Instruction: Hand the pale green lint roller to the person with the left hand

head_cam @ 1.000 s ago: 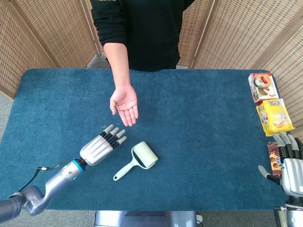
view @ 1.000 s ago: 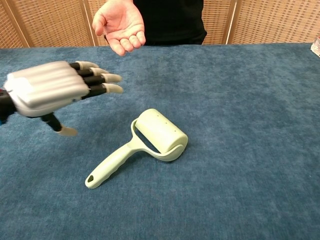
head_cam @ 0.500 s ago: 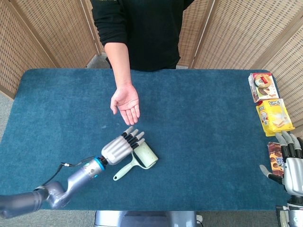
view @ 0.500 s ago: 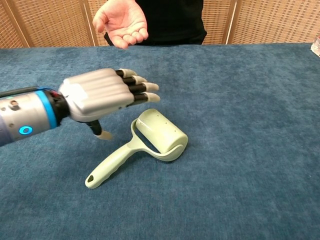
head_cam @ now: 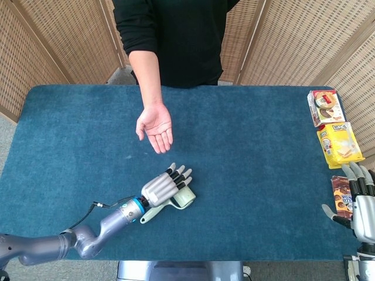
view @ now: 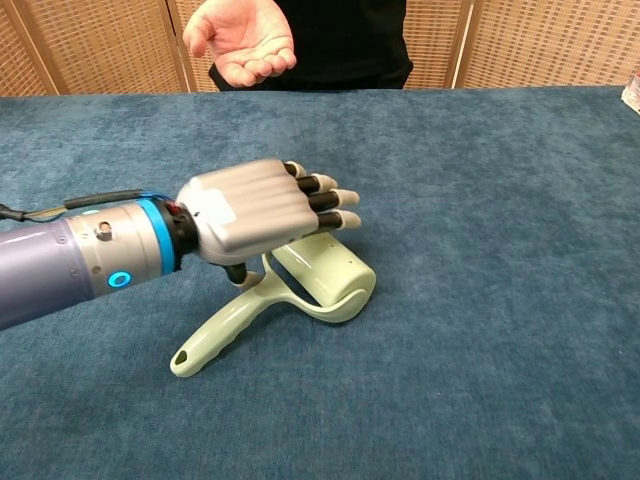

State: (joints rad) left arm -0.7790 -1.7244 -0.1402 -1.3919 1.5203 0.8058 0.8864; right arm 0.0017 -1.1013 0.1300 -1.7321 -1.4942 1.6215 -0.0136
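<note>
The pale green lint roller [head_cam: 183, 199] [view: 325, 276] lies flat on the blue table, handle pointing toward the near left. My left hand [head_cam: 166, 185] [view: 262, 213] hovers directly over its drum and handle neck with fingers spread, holding nothing; whether the thumb touches the handle I cannot tell. The person's palm [head_cam: 156, 127] [view: 240, 38] is held out, facing up, beyond the roller. At the table's near right corner my right hand [head_cam: 363, 196] hovers with fingers apart, empty.
Snack packs line the right edge: a red-and-white one [head_cam: 324, 106], a yellow one [head_cam: 340, 143] and a brown one [head_cam: 340, 196] beside my right hand. Wicker screens [head_cam: 53, 41] stand behind the table.
My left hand has travelled right and down from beside the roller to a spot right above it. The roller has not moved; the person's palm stays out.
</note>
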